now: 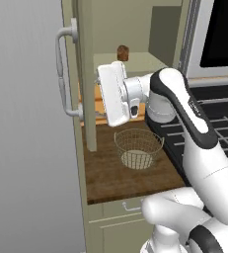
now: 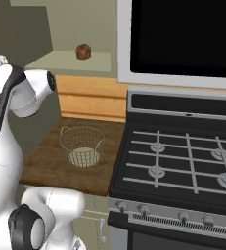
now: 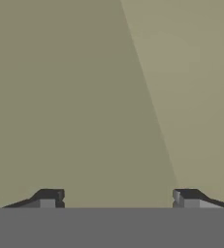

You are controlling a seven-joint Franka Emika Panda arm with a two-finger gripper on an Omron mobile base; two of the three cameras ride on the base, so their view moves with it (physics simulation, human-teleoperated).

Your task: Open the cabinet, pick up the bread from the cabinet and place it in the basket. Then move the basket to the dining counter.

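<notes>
The cabinet (image 1: 135, 29) stands open, its door (image 1: 86, 74) swung out edge-on with the silver handle (image 1: 63, 74) on its outer side. The bread (image 1: 123, 52) (image 2: 83, 51), a small brown lump, sits on the cabinet shelf. Below it, the wire basket (image 1: 137, 147) (image 2: 81, 145) stands empty on the dark wood worktop (image 1: 110, 173). My white hand (image 1: 113, 94) hovers above the basket, turned toward the inner face of the door. In the hand view my gripper (image 3: 118, 198) is open, fingertips wide apart, with a plain olive surface close ahead. The dining counter is out of view.
A black stove (image 2: 183, 161) with grates adjoins the worktop on the right, with a dark-windowed microwave (image 2: 183, 39) above it. A tall grey panel (image 1: 21, 123) fills the left. Olive drawers (image 1: 120, 217) sit under the worktop.
</notes>
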